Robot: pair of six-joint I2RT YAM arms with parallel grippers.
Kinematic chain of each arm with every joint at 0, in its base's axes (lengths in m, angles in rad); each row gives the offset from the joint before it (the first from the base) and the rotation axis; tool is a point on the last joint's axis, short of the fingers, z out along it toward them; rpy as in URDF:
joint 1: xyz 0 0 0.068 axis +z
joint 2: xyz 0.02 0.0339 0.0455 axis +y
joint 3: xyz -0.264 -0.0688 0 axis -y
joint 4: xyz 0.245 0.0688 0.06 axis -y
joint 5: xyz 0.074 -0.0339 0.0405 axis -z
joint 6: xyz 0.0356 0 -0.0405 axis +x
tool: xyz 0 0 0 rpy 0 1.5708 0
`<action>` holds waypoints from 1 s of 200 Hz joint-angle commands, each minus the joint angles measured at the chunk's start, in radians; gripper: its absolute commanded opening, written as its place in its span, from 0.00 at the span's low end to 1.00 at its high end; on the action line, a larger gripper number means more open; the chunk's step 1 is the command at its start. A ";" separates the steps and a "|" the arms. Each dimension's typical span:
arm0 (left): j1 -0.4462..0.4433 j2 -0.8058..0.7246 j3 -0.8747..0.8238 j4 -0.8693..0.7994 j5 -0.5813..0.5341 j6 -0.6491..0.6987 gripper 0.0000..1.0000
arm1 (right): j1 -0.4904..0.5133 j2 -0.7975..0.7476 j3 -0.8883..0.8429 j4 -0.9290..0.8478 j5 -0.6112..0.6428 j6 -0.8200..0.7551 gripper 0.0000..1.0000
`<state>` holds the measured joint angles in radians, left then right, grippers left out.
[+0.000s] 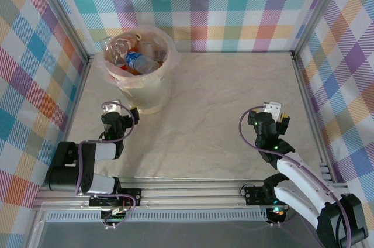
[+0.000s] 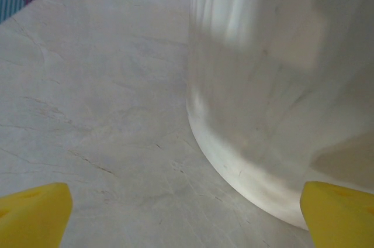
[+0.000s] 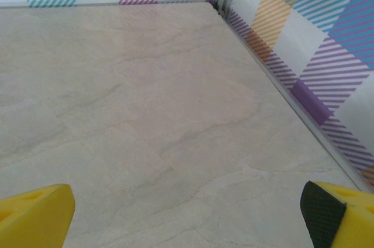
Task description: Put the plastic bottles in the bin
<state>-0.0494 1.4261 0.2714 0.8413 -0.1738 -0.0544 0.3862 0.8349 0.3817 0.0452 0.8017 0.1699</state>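
The cream-beige bin point(image 1: 153, 91) stands at the back left of the table, lined with a translucent bag. Several plastic bottles point(image 1: 135, 59) lie piled inside it, clear ones with blue, orange and red labels. My left gripper point(image 1: 116, 108) sits just in front of the bin, open and holding nothing. In the left wrist view the bin's wall point(image 2: 274, 84) rises close ahead on the right, with my yellow fingertips point(image 2: 35, 216) wide apart. My right gripper point(image 1: 272, 109) rests over bare table at the right, open, its yellow fingertips point(image 3: 35, 216) spread with nothing between them.
Plaid walls with metal frame posts point(image 1: 301, 61) enclose the marbled table point(image 1: 222, 113) on three sides. The right wall's rail point(image 3: 280, 90) runs close past my right gripper. An aluminium rail point(image 1: 187, 192) carries both arm bases at the near edge.
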 commanded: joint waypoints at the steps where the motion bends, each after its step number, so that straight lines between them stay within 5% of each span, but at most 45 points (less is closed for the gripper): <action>1: 0.016 0.065 0.048 0.088 0.035 0.016 1.00 | -0.033 0.003 -0.014 0.126 -0.076 -0.082 1.00; 61: 0.016 0.138 0.140 -0.017 0.140 0.059 1.00 | -0.199 0.016 -0.113 0.341 -0.338 -0.146 1.00; 99: 0.016 0.139 0.141 -0.018 0.136 0.061 1.00 | -0.322 0.174 -0.141 0.495 -0.518 -0.127 1.00; 200: 0.005 0.139 0.143 -0.021 0.116 0.067 1.00 | -0.357 0.651 -0.053 0.898 -0.768 -0.168 1.00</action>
<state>-0.0433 1.5627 0.3901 0.8139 -0.0605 -0.0059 0.0372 1.3937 0.3065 0.7769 0.1329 0.0208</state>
